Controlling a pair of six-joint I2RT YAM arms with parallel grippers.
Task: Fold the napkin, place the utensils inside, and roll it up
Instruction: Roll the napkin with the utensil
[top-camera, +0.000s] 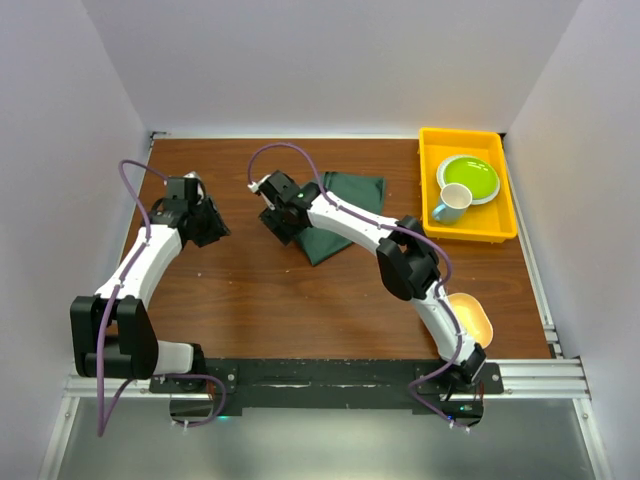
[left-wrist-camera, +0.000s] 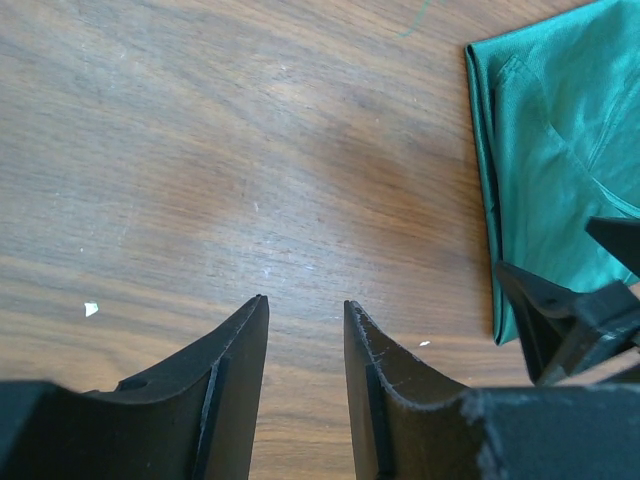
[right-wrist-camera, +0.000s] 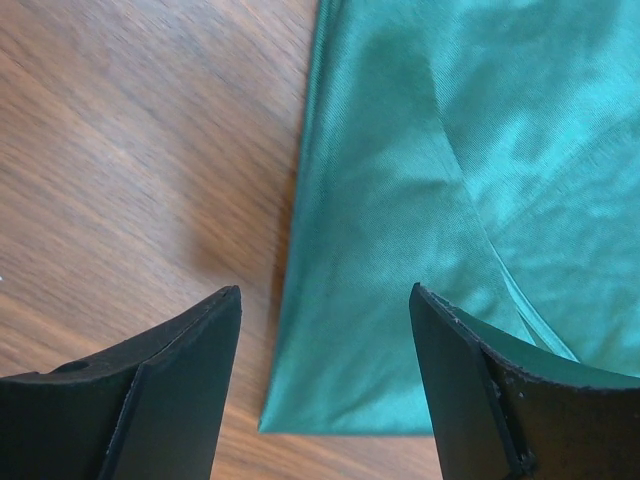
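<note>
Napkin (right-wrist-camera: 450, 200), folded, lies mid-bench toward the back. Its near-left corner sits beneath my right gripper (right-wrist-camera: 325, 295), jaws wide and empty. My left gripper (left-wrist-camera: 305, 305) hovers half open over bare bench (left-wrist-camera: 200, 150), left of the cloth's straight edge, holding nothing. My right arm (top-camera: 350, 222) hides part of the cloth. A yellow tray (top-camera: 425, 190) sits far right.

yellow tray (top-camera: 468, 235) (far right) holds green plate (top-camera: 470, 176); mug (top-camera: 450, 206)

The napkin (top-camera: 358, 190) is dark green with a faint sheen; the desk (top-camera: 260, 290) is brown with wood grain. The tray (top-camera: 430, 150) is bright yellow, the plate (top-camera: 478, 172) lime green, the cables (top-camera: 283, 146) purple, the arms (top-camera: 150, 255) white and black.
</note>
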